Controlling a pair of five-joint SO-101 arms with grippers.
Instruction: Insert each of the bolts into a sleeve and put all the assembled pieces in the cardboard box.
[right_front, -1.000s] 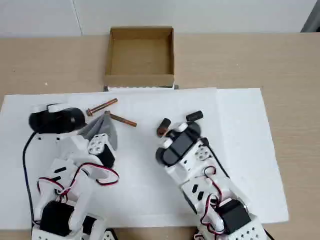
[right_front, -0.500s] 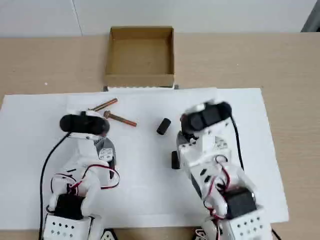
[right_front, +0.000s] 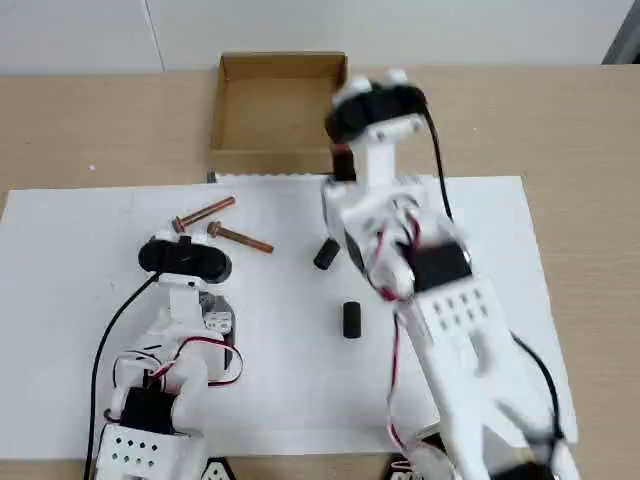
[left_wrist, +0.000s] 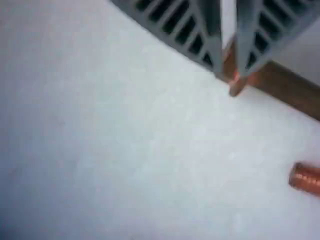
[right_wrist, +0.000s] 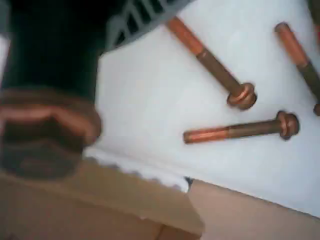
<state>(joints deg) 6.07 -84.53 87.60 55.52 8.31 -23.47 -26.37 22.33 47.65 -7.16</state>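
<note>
sleeve (right_wrist: 50, 65) blurred close up, bolt (left_wrist: 305, 178) cut off

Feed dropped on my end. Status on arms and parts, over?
Right gripper shut on sleeved bolt, at cardboard box rim. Left gripper over a loose bolt. Two sleeves loose on mat.

High view: bright, even overhead light covers the white sheet (right_front: 80, 300) and table (right_front: 100, 120), with soft, short shadows beneath the left arm (right_front: 185, 300) and right arm (right_front: 440, 290). Left wrist view: the sheet dims toward one corner. Right wrist view: the sleeve (right_wrist: 50, 50) close to the lens lies in deep shade; each bolt (right_wrist: 235, 131) carries a small highlight and a faint shadow.
</note>
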